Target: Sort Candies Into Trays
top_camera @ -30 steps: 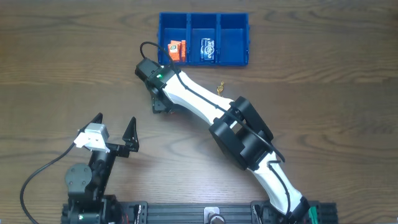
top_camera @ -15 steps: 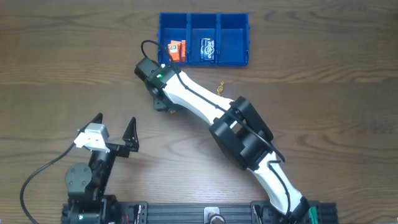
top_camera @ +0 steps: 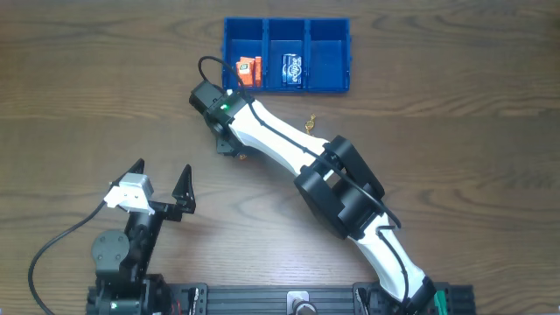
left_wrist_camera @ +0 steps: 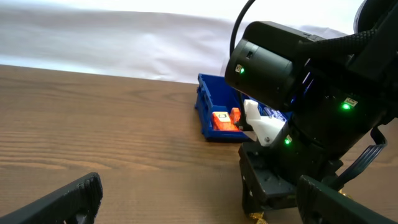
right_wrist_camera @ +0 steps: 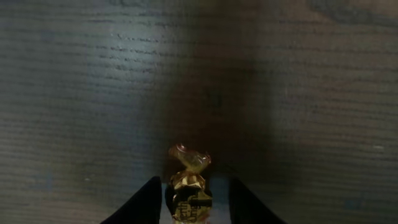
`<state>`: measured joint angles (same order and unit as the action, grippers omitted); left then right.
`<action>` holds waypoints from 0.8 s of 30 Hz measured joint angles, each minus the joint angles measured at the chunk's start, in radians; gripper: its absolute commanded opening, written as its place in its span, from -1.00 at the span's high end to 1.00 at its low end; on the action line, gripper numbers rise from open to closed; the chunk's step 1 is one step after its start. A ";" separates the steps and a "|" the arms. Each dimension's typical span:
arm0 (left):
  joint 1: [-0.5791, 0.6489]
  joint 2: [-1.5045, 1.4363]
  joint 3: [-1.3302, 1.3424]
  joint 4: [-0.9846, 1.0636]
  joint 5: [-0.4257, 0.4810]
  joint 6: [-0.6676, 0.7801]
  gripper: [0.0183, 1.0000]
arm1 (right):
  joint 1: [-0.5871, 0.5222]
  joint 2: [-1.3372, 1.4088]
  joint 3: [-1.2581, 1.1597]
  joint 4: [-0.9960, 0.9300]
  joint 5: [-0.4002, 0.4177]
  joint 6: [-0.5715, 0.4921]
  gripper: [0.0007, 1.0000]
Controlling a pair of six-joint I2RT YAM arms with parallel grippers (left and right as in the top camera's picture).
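The right arm, standing at the right of the top view, stretches across the wooden worktop (top_camera: 455,131) to left of centre, where the right gripper (top_camera: 229,146) points down just short of the blue tray (top_camera: 332,87). Its 2 fingers (right_wrist_camera: 140,202) are drawn narrow around a gold-wrapped candy (right_wrist_camera: 188,185), which lies flat between them with its twisted end pointing away from the wrist, over dark, shadowed wood. From the left wrist view, a glint of gold shows at the foot of that gripper, low against the worktop.

The tray lies at the far edge of the worktop and has 3 compartments side by side. An orange candy (top_camera: 248,72) lies in the left compartment and a blue-and-white candy (top_camera: 293,68) in the middle 1. The gripper and its candy are outside the tray, near its left front corner.

A second small gold piece (top_camera: 309,122) lies loose on the worktop beside the right arm's white forearm, between the tray and the arm's black elbow; it is too small to make out further.

The left gripper (top_camera: 162,171) hangs above the near left part of the worktop, well apart from the tray, its 2 black fingers spread wide with nothing between them.
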<state>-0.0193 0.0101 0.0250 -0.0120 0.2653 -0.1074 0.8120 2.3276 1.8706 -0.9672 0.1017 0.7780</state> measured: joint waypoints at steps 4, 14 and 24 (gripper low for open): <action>0.000 0.000 0.000 0.000 0.000 0.000 -1.00 | 0.000 0.000 0.000 0.002 0.000 0.000 0.41; 0.000 0.000 0.000 0.000 0.000 0.000 -1.00 | 0.000 0.000 0.000 0.011 0.000 0.000 0.42; 0.000 0.000 0.000 0.000 0.000 0.000 -1.00 | 0.000 0.005 0.000 0.015 0.000 0.000 0.54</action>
<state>-0.0193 0.0101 0.0250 -0.0124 0.2649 -0.1074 0.8120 2.3325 1.8706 -0.9520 0.1020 0.7784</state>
